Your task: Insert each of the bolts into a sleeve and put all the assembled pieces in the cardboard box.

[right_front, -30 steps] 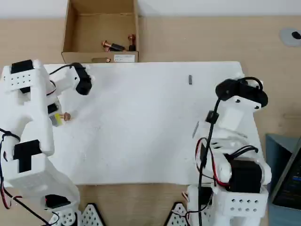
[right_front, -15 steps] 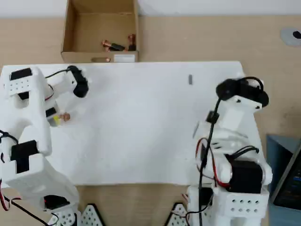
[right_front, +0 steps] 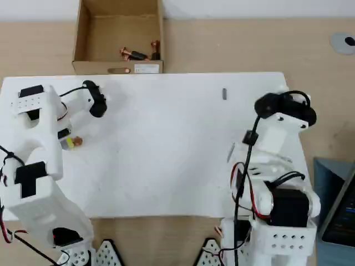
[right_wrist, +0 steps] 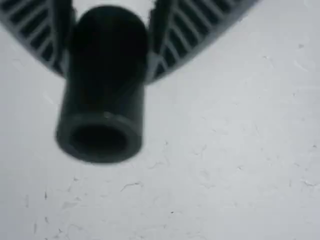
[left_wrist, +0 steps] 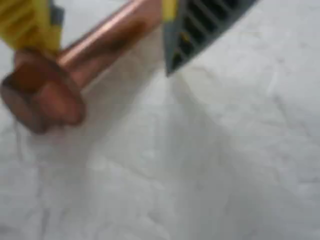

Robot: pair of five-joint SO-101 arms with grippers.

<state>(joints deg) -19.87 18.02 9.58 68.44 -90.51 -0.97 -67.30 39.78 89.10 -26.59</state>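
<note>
My left gripper [left_wrist: 105,30] is shut on a copper bolt [left_wrist: 75,65], whose flanged head sticks out just above the white board. From above, the bolt [right_front: 77,141] shows at the left gripper [right_front: 69,142] near the board's left edge. A black sleeve [right_wrist: 102,95] sits between the fingers of my right gripper [right_wrist: 107,30], its open bore facing the camera, close over the board. A small grey mark shows on the board's far right part. The cardboard box [right_front: 80,39] stands beyond the board's far left, with assembled copper-and-black pieces [right_front: 133,54] inside.
A white foam board [right_front: 166,144] covers the wooden table between both arms. The right arm [right_front: 277,133] rises over the board's right edge. A dark device [right_front: 338,210] sits at the right margin and a grey disc [right_front: 344,42] at the far right.
The left arm has shifted slightly, carrying the bolt a little toward the board's near edge. The right arm has kept still.
</note>
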